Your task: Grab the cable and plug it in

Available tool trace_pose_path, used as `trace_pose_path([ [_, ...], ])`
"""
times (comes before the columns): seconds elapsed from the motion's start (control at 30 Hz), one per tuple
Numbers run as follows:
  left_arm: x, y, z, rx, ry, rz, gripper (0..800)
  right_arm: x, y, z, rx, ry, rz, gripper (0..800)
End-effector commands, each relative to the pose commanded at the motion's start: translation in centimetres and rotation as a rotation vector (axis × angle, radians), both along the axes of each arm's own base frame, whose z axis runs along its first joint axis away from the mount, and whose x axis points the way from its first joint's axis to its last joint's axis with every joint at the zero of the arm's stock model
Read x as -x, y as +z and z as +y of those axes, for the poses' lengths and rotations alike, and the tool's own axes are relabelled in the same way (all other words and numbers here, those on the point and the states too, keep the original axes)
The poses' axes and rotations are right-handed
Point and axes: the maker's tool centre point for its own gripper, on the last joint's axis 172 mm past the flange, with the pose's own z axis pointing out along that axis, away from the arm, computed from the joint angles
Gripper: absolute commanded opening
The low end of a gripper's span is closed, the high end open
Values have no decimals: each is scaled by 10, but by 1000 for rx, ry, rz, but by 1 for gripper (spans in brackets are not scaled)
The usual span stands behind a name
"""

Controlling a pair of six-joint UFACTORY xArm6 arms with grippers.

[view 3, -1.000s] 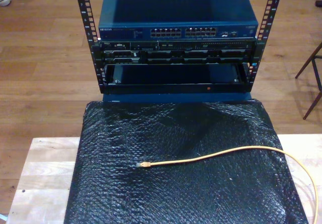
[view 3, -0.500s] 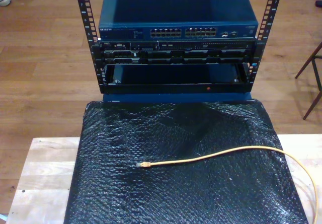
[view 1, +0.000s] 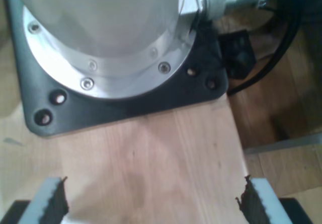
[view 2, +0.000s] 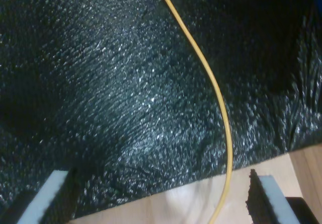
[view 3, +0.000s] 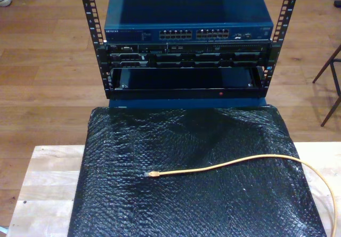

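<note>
nothing of the task is done yet, as far as i can judge. my second gripper (view 2: 161, 199) hangs over the near edge of the crinkled black bubble-wrap sheet (view 2: 100, 83), its jaws spread wide and empty, with the long thin orange-yellow network cable (view 2: 211, 88) running between them but untouched. my first gripper (view 1: 151, 204) has its jaws released too, holding nothing, above the pale wooden table (view 1: 151, 153) beside a round silver arm base on a black mounting plate (view 1: 126, 103).

in the exterior view the cable lies loose across the black sheet, coming in over the sheet's edge at the exterior view's right, its small clear plug (view 3: 151, 174) resting near the sheet's middle. beyond the far edge stands the black metal rack (view 3: 96, 40) with the dark blue network switch (view 3: 186, 13) and its unfilled ports. grabbing, carrying and plugging all remain.
</note>
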Motion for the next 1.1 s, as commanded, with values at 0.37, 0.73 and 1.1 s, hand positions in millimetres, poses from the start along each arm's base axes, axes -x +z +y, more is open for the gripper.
trace_pose_path([
  [0.37,-75,79,8,58,61,-145,800,-34,-14,31,19,50,-1,792],
  [0.73,-149,97,-35,20,50,24,800,-58,-2,99,42,110,-27,792],
  [1.1,-189,98,-76,60,103,40,800,-69,-15,126,106,147,-29,791],
])
